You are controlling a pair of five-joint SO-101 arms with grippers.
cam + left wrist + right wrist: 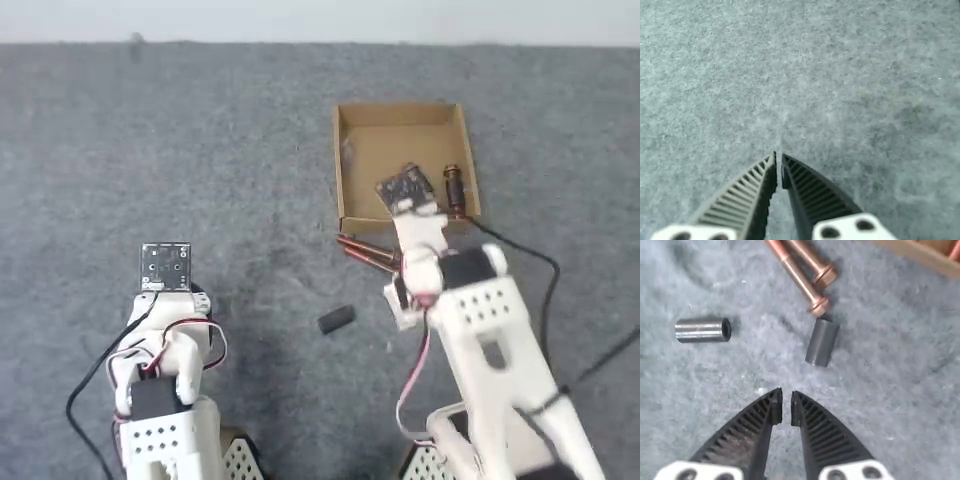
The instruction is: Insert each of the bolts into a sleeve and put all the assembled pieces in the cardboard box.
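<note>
Right gripper (785,407) first: on my feed it hangs just above the mat (900,390), jaws drawn nearly together with only a thin slit between the tips, and it holds nothing. Just beyond its tips I see a dark sleeve (822,342) lying on the mat, one end right beside the head of the nearer of two copper bolts (792,270). Those bolts lie side by side, close enough that they look to be touching, with their heads toward the gripper and their shanks running away from it. A second sleeve (702,330), shinier, lies on its side well off from the rest, its open bore turned toward the dark one. From the high camera I place the right arm (480,320) stretched toward the box (395,140), its wrist short of the near wall. The bolts (365,249) lie on the mat just outside that wall, and the second sleeve (336,320) sits nearer the arm bases, between the two arms. Inside the box, by the right-hand wall, lies an assembled piece (452,190). Left gripper (779,162) hovers over bare mat, jaws closed to a hairline and empty. The left arm (160,380) sits folded at the near left, well apart from the parts.
</note>
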